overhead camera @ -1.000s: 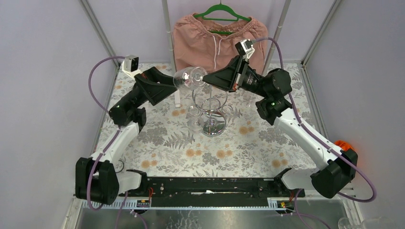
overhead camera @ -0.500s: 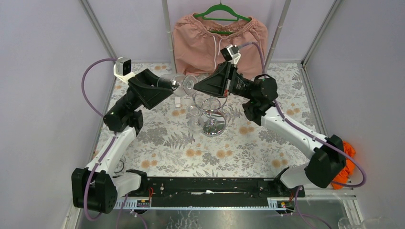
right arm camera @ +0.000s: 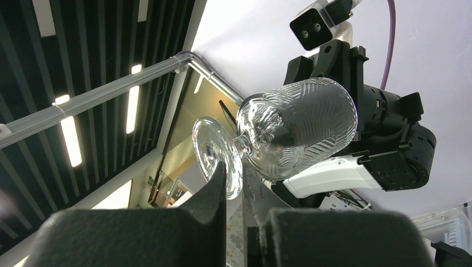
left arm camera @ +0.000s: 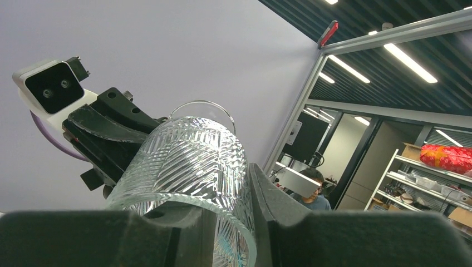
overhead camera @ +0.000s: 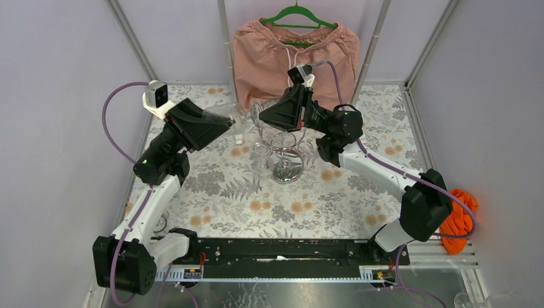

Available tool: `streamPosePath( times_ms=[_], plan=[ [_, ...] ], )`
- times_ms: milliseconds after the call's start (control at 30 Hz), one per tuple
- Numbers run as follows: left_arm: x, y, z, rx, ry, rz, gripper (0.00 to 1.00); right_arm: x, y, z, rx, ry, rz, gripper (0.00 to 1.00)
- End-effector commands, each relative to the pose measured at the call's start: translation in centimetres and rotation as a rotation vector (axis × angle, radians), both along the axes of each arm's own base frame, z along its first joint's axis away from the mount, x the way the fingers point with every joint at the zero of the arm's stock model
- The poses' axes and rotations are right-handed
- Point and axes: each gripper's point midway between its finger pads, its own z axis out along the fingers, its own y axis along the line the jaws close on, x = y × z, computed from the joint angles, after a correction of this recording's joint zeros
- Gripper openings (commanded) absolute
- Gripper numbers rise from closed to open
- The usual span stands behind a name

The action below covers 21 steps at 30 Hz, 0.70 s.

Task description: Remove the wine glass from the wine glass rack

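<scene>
A: Change since a second back: both arms have swung left, and the wine glass went with them.
B: Left claw?
A: Closed on the wall of the cut-pattern bowl, one finger inside and one outside. The glass lies on its side in the air, foot pointing right.
B: Right claw?
A: Narrowed to a slit, with the foot's rim pinched in it.
B: And the wine glass rack?
A: Stands on the table. The glass is up and to the left of its rings, clear of them. Pink garment on a hanger behind; orange cloth far right.
</scene>
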Motion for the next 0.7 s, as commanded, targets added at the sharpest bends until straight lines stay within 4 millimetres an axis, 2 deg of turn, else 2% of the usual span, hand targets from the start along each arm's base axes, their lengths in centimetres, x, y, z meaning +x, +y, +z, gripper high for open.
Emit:
streamPosePath(
  times_ms=[0,67,167,267,367,467,667],
  plan=[
    [-1.2,0.0,0.3,-0.012,-0.066,-0.004,0.04,0.2,1.2,-1.7,-0.052,-0.010,0.001,0.00],
    [-1.1,0.0,0.3,-0.015,-0.058,-0.003,0.00,0.1,1.1,-1.6,-0.053,-0.013,0.002,0.00],
    [-1.0,0.1,0.4,-0.021,-0.055,0.006,0.00,0.0,1.0,-1.5,-0.057,-0.019,-0.005,0.03],
    [-1.2,0.1,0.6,-0.020,-0.065,0.024,0.00,-0.2,0.9,-1.4,-0.065,-0.026,-0.018,0.15],
    [-1.6,0.2,1.0,-0.019,-0.085,0.044,0.00,-0.2,0.8,-1.4,-0.071,-0.028,-0.033,0.32],
    [-1.6,0.2,1.3,-0.008,-0.087,0.075,0.00,-0.2,0.7,-1.5,-0.080,-0.026,-0.046,0.45],
    [-1.0,0.1,1.9,0.037,-0.072,0.175,0.00,-0.3,0.6,-1.9,-0.099,-0.029,-0.062,0.56]
  ],
)
